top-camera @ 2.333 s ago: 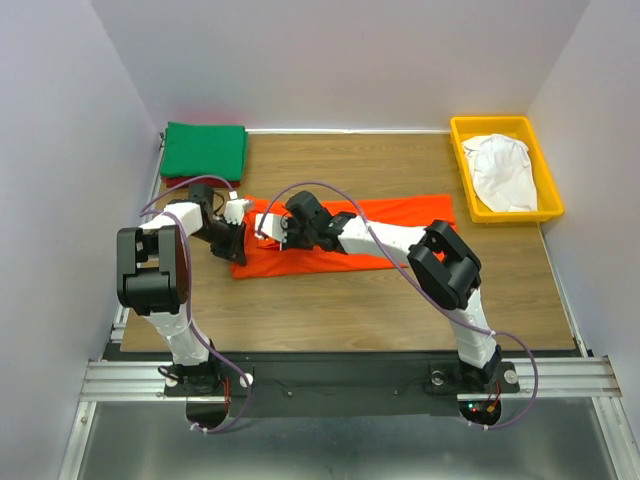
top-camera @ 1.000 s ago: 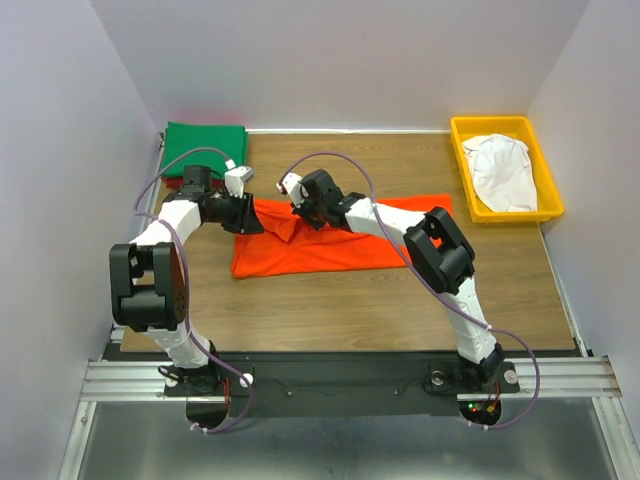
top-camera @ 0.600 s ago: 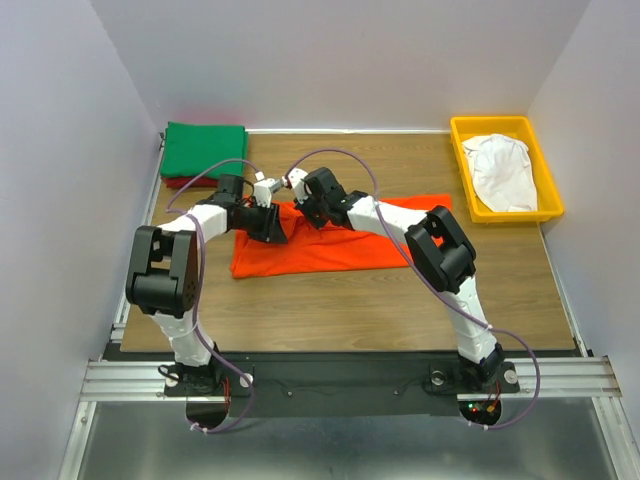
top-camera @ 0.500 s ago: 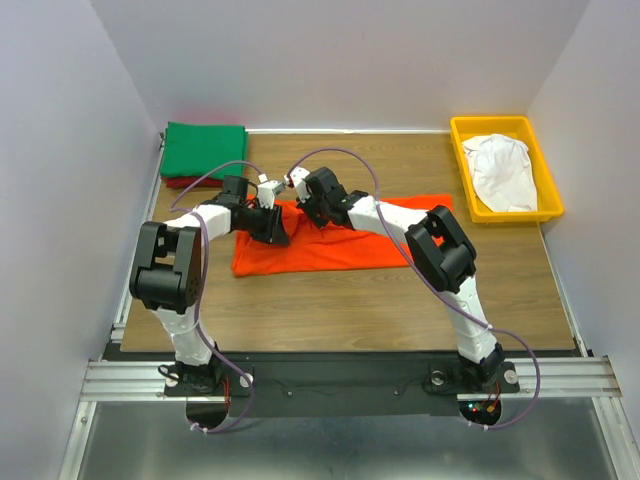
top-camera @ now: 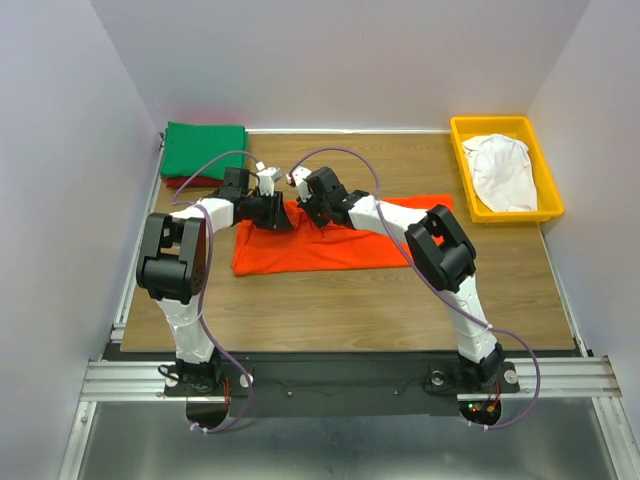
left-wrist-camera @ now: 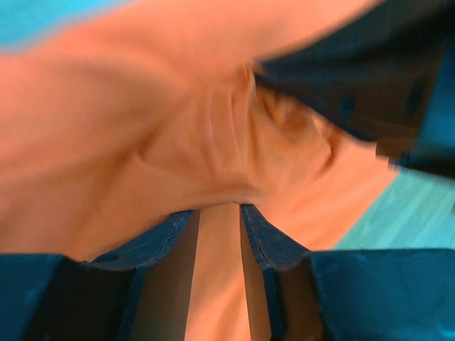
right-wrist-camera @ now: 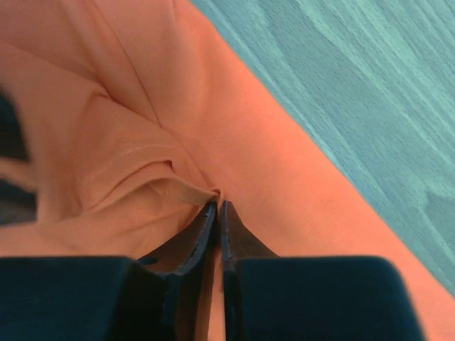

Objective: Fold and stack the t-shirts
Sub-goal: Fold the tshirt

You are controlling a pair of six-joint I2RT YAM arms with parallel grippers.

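The bright orange t-shirt [top-camera: 340, 248] lies spread on the wooden table. It fills the left wrist view [left-wrist-camera: 142, 128] and the right wrist view [right-wrist-camera: 298, 185]. My right gripper [top-camera: 303, 210] is at its far left part, shut on a small raised fold of orange cloth [right-wrist-camera: 215, 202]. My left gripper [top-camera: 284, 216] is just left of it. Its jaws stand a little apart, with orange cloth bunched over the tips [left-wrist-camera: 217, 207]. The green t-shirt [top-camera: 205, 150] lies folded at the back left on the dark red one [top-camera: 178, 183]. The white t-shirt [top-camera: 503, 168] lies crumpled in the tray.
The yellow plastic tray [top-camera: 550, 180] stands at the back right. The folded stack sits against the left wall. Bare wood [top-camera: 350, 310] lies between the orange shirt and the near edge. Both arms reach in over the table's left half.
My left gripper has swung from the shirt's near-left edge up and right, to beside the right gripper. The right gripper moved to the far-left part of the shirt and stays there.
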